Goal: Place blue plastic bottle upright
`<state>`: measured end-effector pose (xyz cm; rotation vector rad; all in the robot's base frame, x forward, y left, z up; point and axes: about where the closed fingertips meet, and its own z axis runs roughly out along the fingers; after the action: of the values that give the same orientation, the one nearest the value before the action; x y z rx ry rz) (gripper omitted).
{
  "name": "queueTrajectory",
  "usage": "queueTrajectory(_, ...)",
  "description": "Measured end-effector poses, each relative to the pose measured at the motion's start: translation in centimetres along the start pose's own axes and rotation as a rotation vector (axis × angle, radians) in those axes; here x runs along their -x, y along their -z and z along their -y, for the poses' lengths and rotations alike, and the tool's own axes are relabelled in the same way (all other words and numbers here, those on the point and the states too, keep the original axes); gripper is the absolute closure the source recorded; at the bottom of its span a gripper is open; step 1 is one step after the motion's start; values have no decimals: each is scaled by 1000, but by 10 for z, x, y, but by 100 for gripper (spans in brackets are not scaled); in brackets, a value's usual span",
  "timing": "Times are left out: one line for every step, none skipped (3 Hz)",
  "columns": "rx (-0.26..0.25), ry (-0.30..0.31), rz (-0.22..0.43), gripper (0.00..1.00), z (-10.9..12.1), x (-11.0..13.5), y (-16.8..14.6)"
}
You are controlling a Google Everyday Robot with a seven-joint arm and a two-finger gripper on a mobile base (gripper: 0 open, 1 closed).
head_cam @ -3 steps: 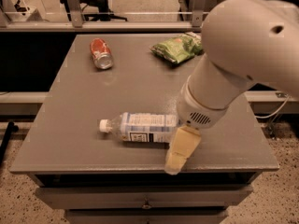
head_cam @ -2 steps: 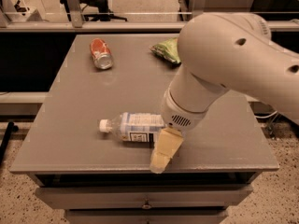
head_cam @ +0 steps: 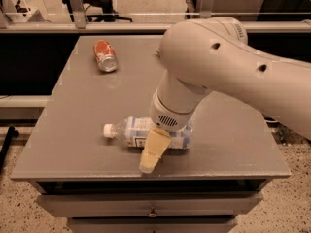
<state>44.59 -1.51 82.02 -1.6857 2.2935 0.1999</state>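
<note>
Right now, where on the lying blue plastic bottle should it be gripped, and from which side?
Likely the labelled mid-body, from above, across its width: the blue plastic bottle lies flat, cap pointing left, long sides exposed. The gripper is over that section.

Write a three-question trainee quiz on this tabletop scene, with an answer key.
1. True or false: the blue plastic bottle stands upright on the table.
2. Where is the tool? A) above the red can; B) low against the bottle's near side, by the table's front edge; C) beyond the table's far edge.
3. Fill in: the bottle's white cap points toward the picture's ____ side.
Key: 1 false, it lies on its side; 2 B; 3 left.
</note>
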Motion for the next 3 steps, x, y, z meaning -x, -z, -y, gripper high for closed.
queueTrajectory(9, -10, -7, 17, -2, 8, -9)
queueTrajectory(7, -21, -8, 40, 1, 19, -5)
queueTrajectory(-1, -25, 1, 64, 5, 31, 7)
